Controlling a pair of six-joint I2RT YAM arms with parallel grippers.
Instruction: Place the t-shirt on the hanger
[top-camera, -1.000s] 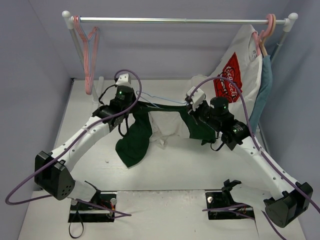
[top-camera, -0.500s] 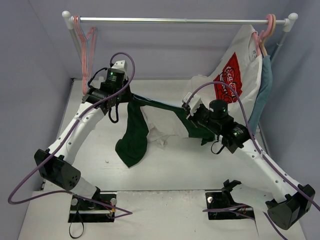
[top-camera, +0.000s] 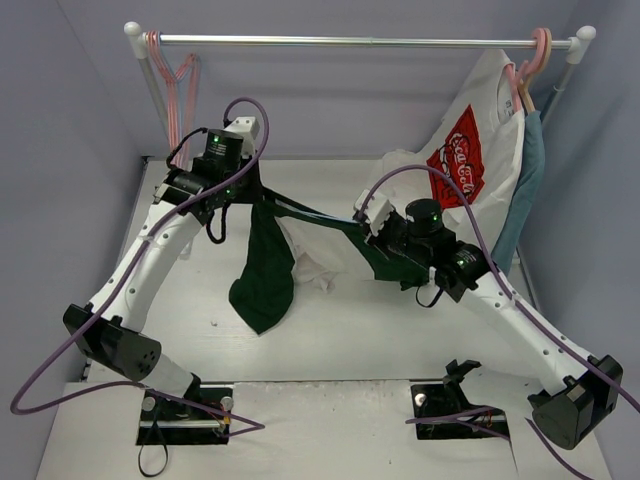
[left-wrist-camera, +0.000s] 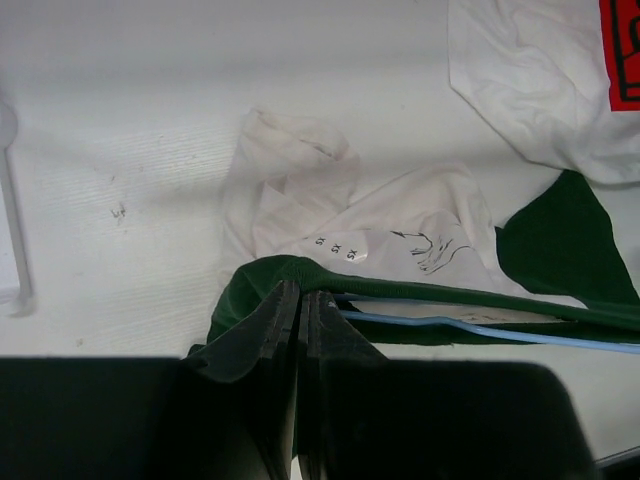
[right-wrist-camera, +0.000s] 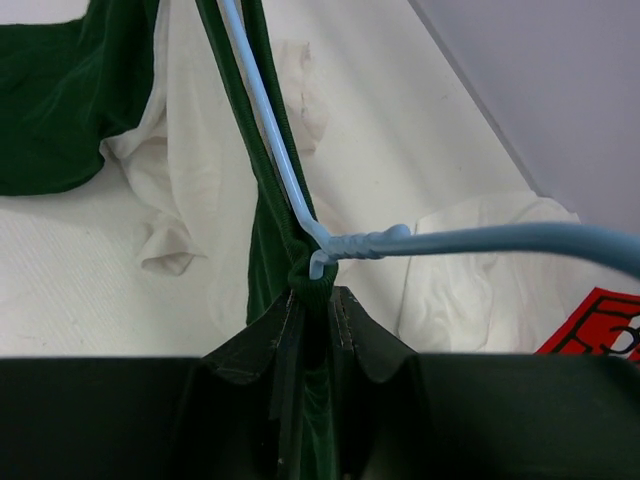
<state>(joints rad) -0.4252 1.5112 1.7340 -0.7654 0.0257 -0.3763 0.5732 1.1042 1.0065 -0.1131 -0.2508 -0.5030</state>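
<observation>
Where cloth t-shirt (top-camera: 265, 275) stretches, wire hanger (left-wrist-camera: 480, 328) shows.

We see the left claw (top-camera: 256, 196) has lifted and swung back, away from the right claw (top-camera: 360, 228), which slid slightly toward it. The t-shirt (top-camera: 262, 285) between the claws is pulled tauter, and its loose part hangs narrower below the left claw.

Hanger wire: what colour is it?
Light blue. The hanger shows best in the right wrist view.
</observation>
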